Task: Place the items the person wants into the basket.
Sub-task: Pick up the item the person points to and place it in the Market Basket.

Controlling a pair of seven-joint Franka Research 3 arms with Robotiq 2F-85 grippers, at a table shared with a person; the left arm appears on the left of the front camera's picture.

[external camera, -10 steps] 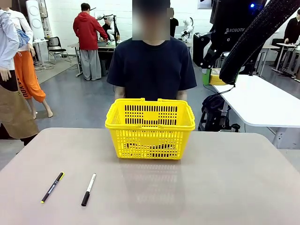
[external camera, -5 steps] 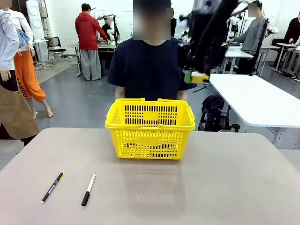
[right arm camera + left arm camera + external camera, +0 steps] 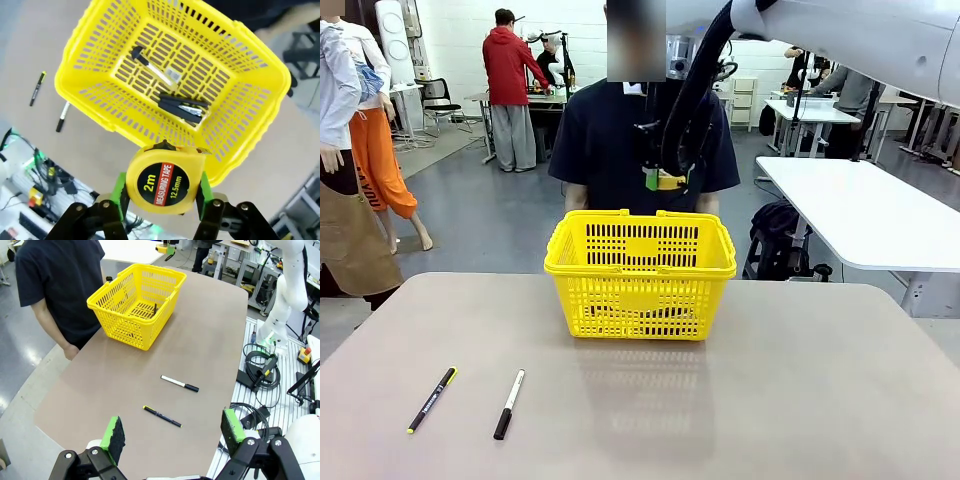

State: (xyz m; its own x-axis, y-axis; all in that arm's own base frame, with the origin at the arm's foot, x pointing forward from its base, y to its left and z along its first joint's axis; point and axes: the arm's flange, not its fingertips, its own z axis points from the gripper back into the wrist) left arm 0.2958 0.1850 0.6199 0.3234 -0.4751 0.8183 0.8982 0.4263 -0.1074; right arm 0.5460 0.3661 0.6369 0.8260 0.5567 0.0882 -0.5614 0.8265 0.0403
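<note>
Right now I have the right gripper [image 3: 161, 200] clamped on the tape measure [image 3: 162, 182], its green fingers [image 3: 118, 196] pressing the round yellow case from both sides, black label facing the wrist camera. From the front it hangs high above the near side of the basket [image 3: 640, 300], just in front of the person [image 3: 610, 140] standing at the far edge of the counter [image 3: 800, 400]. I judge this as the carry step nearly done: the stapler [image 3: 181, 107] and the knife [image 3: 152, 67] already lie on the basket's slotted floor, so the tape is the last item. Next I'd bring the gripper over the middle of the opening, lower it past the rim, and spread the fingers; the smooth hard case may roll on the ribbed plastic, so a low drop seems wise. The left gripper [image 3: 172, 440] hovers well back over the near left edge, fingers spread wide and empty. The pen [image 3: 432, 399] and marker [image 3: 509, 390], both slim and smooth, lie on the matte counter at near left and should stay put.
</note>
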